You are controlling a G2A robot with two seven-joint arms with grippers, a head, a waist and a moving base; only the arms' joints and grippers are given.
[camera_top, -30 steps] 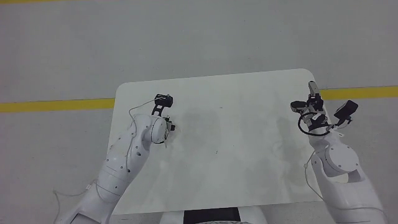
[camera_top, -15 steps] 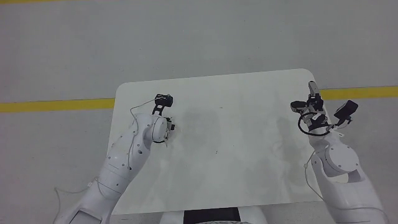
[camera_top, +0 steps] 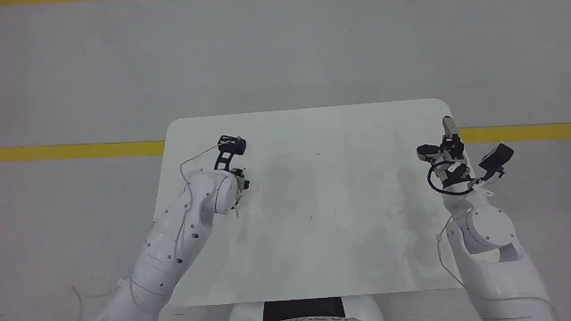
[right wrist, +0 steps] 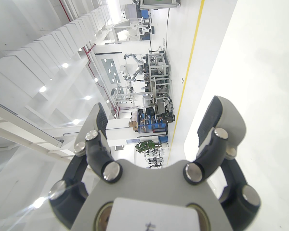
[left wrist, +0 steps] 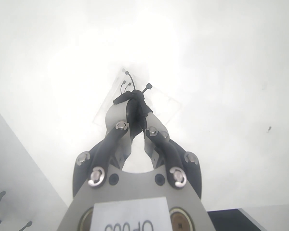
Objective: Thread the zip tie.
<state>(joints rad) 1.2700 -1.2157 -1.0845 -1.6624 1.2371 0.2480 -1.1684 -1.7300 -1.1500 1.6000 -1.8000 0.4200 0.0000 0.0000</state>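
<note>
White worktop (camera_top: 357,232) below me. My right gripper (right wrist: 156,109) is at its right edge, fingers spread wide, holding nothing. My left gripper (left wrist: 134,98) has its fingers pinched on a black zip tie (left wrist: 147,88), over a clear sheet (left wrist: 169,108).

Top view, dimly lit: white table (camera_top: 357,259) and, at its 12 o'clock, pale grey floor (camera_top: 285,53) show flat, soft light. Left wrist view is overexposed; the table glares nearly pure white, black zip ties (left wrist: 148,86) stand out dark, and what may be a clear sheet (left wrist: 169,105) barely shows. Right wrist view: ceiling lamps (right wrist: 42,88) flare, and the yellow floor line (right wrist: 190,56) bows with wide-angle distortion
</note>
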